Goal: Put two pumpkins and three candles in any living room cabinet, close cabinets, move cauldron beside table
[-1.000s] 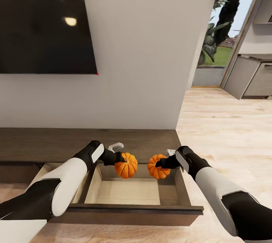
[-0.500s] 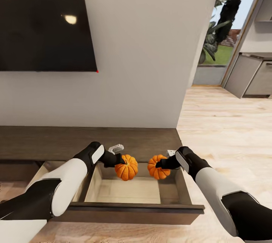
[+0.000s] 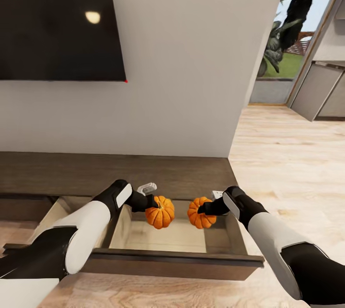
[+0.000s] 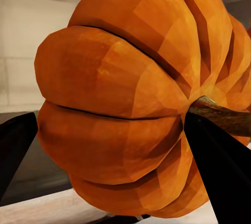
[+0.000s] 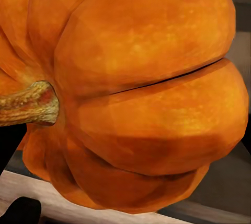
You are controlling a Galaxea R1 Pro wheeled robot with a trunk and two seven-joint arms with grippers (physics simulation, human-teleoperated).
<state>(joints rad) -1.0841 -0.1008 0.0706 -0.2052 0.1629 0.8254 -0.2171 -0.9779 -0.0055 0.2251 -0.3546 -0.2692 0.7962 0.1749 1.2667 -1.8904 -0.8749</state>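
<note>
From the head view, we're hovering over the cabinet (image 3: pixel 143 174), the long dark wooden one under the TV (image 3: pixel 57 20), with its drawer (image 3: pixel 177 262) pulled out toward us. Our left gripper (image 3: pixel 152 202) is clamping one pumpkin (image 3: pixel 160 212) and our right gripper (image 3: pixel 203 209) is clamping the other pumpkin (image 3: pixel 201 212), both hanging side by side, just apart, above the pale inside of the drawer.

In the left wrist view, we're looking at the left pumpkin (image 4: pixel 130 98) up close, brown stem sticking out sideways, dark jaws pressing on either side of it.

In the right wrist view, the right pumpkin (image 5: pixel 136 93) is sitting between the jaws too, stem pointing off to the side.
</note>
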